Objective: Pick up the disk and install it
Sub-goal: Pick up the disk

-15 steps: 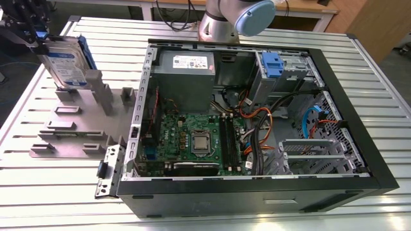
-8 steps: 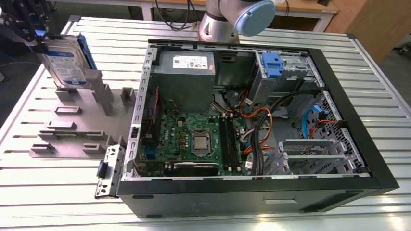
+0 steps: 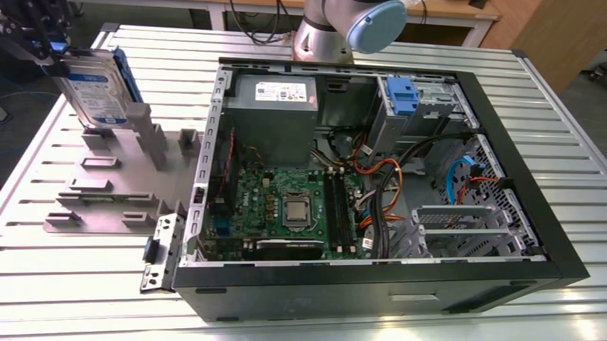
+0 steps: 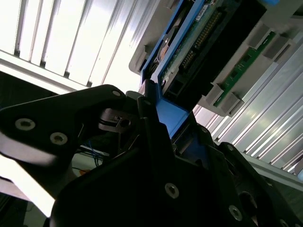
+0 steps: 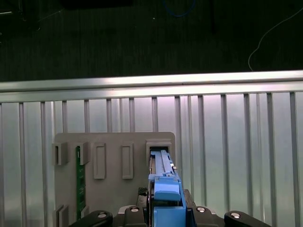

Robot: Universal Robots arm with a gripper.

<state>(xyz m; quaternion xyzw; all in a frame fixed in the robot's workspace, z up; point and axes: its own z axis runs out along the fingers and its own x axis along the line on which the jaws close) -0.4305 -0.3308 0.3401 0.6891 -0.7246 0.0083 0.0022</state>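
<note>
The claw [image 3: 55, 53] is clamped on the top end of the disk [image 3: 95, 92]. In the second wrist view its black fingers [image 4: 150, 123] press either side of the blue carrier rail [image 4: 173, 116]. The disk stands on end, slightly tilted, over the grey slotted holder block [image 3: 114, 177], which lies near the tabletop [image 3: 85, 284] edge at the exterior view's left. In the first wrist view the disk's lower end meets the holder's end slot [image 5: 160, 144]; whether it sits inside or hangs just above, I cannot tell. A green memory module [image 5: 78, 175] stands in another slot. The open computer case [image 3: 379, 277] lies beside the holder, toward the tabletop's middle.
</note>
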